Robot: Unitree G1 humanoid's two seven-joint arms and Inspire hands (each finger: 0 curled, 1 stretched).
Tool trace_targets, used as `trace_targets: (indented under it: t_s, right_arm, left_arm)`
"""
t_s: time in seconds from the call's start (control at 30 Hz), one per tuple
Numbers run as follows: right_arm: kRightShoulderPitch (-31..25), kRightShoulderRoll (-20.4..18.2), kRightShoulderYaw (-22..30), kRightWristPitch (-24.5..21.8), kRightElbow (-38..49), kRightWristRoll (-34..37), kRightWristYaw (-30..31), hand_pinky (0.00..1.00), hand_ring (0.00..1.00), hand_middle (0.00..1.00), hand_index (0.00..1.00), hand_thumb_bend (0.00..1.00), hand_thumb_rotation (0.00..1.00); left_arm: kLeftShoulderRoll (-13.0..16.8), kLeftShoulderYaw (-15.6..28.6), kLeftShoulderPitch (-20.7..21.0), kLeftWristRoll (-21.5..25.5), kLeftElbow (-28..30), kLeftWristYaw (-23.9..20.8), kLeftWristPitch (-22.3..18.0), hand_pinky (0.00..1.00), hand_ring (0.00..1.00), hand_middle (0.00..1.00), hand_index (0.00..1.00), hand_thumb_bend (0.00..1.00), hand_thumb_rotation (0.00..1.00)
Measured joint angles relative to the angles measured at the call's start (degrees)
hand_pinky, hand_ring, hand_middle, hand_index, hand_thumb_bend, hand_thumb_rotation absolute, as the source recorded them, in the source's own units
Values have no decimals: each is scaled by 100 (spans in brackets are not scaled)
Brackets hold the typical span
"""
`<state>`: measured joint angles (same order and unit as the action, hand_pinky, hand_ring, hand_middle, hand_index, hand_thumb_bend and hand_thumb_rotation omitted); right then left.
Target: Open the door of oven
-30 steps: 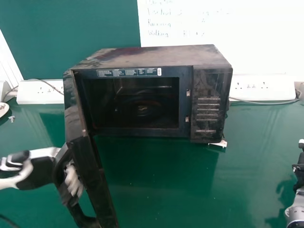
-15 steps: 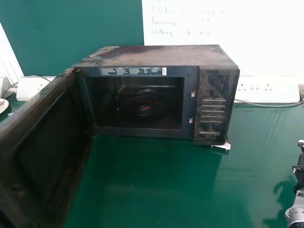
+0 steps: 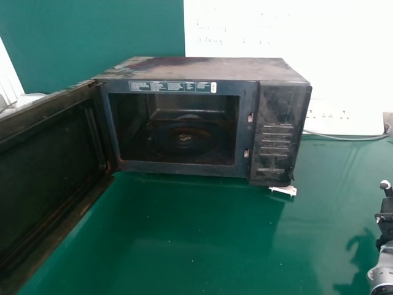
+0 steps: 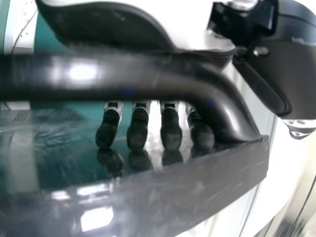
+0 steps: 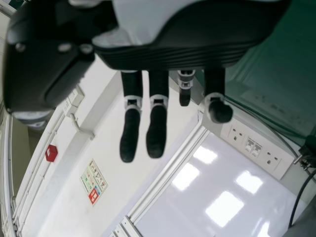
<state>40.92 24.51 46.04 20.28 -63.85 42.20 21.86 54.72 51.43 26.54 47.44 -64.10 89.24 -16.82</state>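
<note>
- Clearly, the left hand [image 4: 108, 23] lies at the door handle [image 4: 123, 81] in the left wrist view: its extended fingers [image 4: 171, 131] are slightly spaced and pass behind the bar, into the gap between the bar and the door's glossy outer face, which mirrors their tips.
- Thumb [image 4: 284, 74] of the same hand, set off from the fingers, beside the curved end of the handle.
- Right hand [image 5: 187, 47], right wrist view: fingers relaxed and apart, some straight, others more bent.
- Door [image 3: 49, 153], head view: standing wide open, swung out from the oven's left side, its inner face toward the cavity side.
- Oven [image 3: 202, 70]: upright on the green table [image 3: 202, 246], in the middle of the head view; within its cavity, a round plate [image 3: 184, 138].
- Control panel [image 3: 276, 123]: on the oven's front, right of the cavity; a printed strip [image 3: 172, 87] runs above the opening.
- White piece [image 3: 284, 191]: at the foot of the oven's front right corner.
- Grey-and-black hardware [image 3: 384, 267]: at the head view's right edge, cut off there; it may be part of the right arm.
- Socket strip [image 3: 347, 118]: behind and to the right of the oven, below the whiteboard [image 3: 331, 55], with a cable [image 3: 344, 136] running along its base.
</note>
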Motion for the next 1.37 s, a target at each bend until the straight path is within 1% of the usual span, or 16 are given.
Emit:
trace_targets:
  t_s: [0.1,0.17,0.23,0.27,0.3,0.33,0.37,0.4,0.47,0.53,0.6,0.63,0.73,0.87,1.37]
  right_arm:
    - [16,13,-4,8,-4,-12,-1,31,35,48,57,100,87]
    - [21,11,-8,8,-4,-14,-1,32,36,48,57,100,87]
    - [21,12,-7,8,-4,-14,-2,31,36,47,58,100,88]
    - [21,12,-6,8,-4,-14,-2,31,36,47,58,100,89]
    - [22,12,-7,8,-4,-14,-2,31,36,47,58,100,89]
    - [22,11,-7,8,-4,-14,-2,31,36,47,58,100,89]
    - [30,7,-10,8,-3,-14,-2,31,36,48,58,100,88]
    - [33,11,-8,9,-2,-14,-3,32,36,47,58,100,87]
    - [50,13,-11,14,-1,-21,-4,32,36,47,58,100,86]
    - [51,13,-9,14,-1,-24,-5,32,35,47,59,100,86]
    - [51,13,-5,14,-1,-24,-7,31,35,47,59,100,86]
    - [51,15,-1,15,-1,-24,-7,31,35,47,59,100,86]
    - [52,28,4,20,-1,-24,-9,31,35,47,59,100,86]
    - [59,28,3,21,-1,-25,-9,31,35,47,59,100,86]
    - [61,21,3,29,5,-27,-10,31,35,47,59,100,86]
  left_arm:
    - [-68,10,153,-131,139,-358,-169,6,11,18,31,87,65]
    - [-146,9,188,-275,295,-681,-411,2,6,14,32,85,66]
    - [-269,10,229,-410,330,-1086,-705,1,4,12,31,85,67]
    - [-348,10,240,-454,329,-1316,-809,1,4,12,29,85,70]
    - [-442,14,263,-466,329,-1606,-895,1,4,12,28,83,75]
    - [-523,91,380,-441,331,-1977,-962,1,4,12,28,82,77]
    - [-535,202,614,-375,353,-2430,-1073,1,4,12,29,81,79]
    - [-522,358,842,-289,434,-2816,-1186,1,5,13,29,82,78]
    - [-474,629,1410,-65,736,-3792,-1531,2,6,15,28,81,75]
    - [-421,795,1886,42,1043,-4676,-1882,3,7,16,28,80,75]
    - [-385,894,2217,42,1345,-5565,-2230,3,7,16,27,80,75]
    - [-368,916,2279,43,1457,-5841,-2327,3,7,16,27,80,75]
    - [-374,917,2257,39,1569,-6195,-2380,3,7,16,27,80,75]
    - [-414,896,2175,39,1603,-6365,-2371,3,7,16,27,80,75]
    - [-415,859,2136,43,1667,-6420,-2357,3,7,16,27,80,75]
